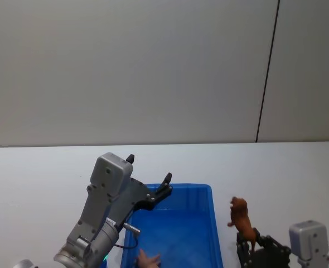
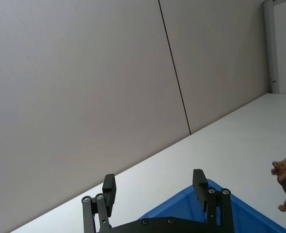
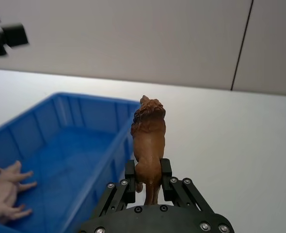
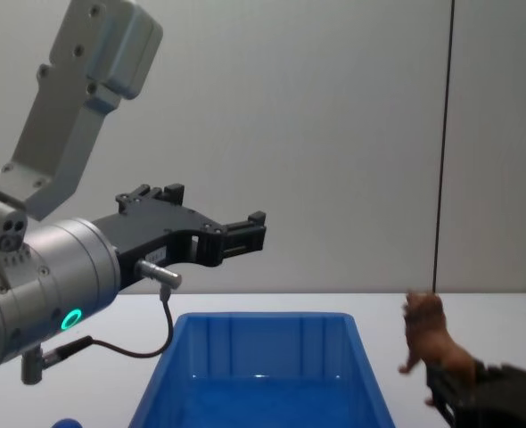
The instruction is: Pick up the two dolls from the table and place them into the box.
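Grey wall panels (image 1: 153,67) with one dark seam stand behind the white table (image 1: 36,167), and the blue box (image 1: 213,223) sits at the near edge between the two arms. From where I stand, the left gripper (image 1: 149,167) hangs over the far left corner of the box. In the chest view it is well above the rim, its black fingers (image 2: 108,187) spread wide with nothing between them. The right gripper (image 3: 148,167) is low on the other side, just outside the box's right wall. Its fingers are closed tight on the hind end of the shaggy brown doll (image 1: 241,218). That doll rears upright out of the jaws, head uppermost, beside the box and not inside it. Down on the box floor, near its left wall, a pale pinkish figure (image 3: 7,191) lies on its side with its limbs stuck out.
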You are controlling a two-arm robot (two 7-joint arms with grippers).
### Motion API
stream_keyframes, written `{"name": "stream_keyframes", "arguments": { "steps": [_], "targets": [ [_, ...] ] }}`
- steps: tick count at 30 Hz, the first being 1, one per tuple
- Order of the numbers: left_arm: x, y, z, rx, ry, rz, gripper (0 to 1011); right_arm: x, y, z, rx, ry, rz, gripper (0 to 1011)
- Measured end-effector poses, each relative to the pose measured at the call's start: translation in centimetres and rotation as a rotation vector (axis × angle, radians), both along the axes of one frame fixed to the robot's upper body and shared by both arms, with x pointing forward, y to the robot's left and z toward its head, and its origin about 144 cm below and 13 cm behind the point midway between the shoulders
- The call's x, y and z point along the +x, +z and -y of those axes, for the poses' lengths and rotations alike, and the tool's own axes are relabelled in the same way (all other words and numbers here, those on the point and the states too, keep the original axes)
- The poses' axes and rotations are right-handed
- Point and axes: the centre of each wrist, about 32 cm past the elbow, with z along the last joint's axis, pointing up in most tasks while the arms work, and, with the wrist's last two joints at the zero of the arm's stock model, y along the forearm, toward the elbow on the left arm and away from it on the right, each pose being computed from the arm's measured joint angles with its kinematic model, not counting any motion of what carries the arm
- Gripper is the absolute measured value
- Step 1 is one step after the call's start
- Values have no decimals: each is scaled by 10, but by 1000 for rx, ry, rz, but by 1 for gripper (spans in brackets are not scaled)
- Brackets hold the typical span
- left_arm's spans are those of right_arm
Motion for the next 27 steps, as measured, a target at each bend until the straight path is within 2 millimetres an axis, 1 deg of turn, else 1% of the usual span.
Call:
{"name": "stream_keyframes", "arguments": {
  "steps": [2,10,17,18,21,22,23,24,25,26,27],
  "targets": [
    [0,0,0,0,0,0,1001,1,1,0,2,7,7,286],
    [0,0,0,0,0,0,1001,13,17,-2,24,102,77,286],
    [0,0,0,0,0,0,1001,33,26,-12,49,197,90,286],
    [0,0,0,0,0,0,1001,33,26,-12,49,197,90,286],
    [0,0,0,0,0,0,1001,44,28,-17,56,231,75,330],
    [0,0,0,0,0,0,1001,46,28,-18,57,236,71,389],
    [0,0,0,0,0,0,1001,48,28,-19,58,241,68,405],
    [0,0,0,0,0,0,1001,52,28,-22,60,251,59,449],
    [0,0,0,0,0,0,1001,52,28,-22,60,251,59,449],
    [0,0,0,0,0,0,1001,56,28,-24,62,258,52,510],
    [0,0,0,0,0,0,1001,57,28,-25,63,259,50,531]
  ]
}}
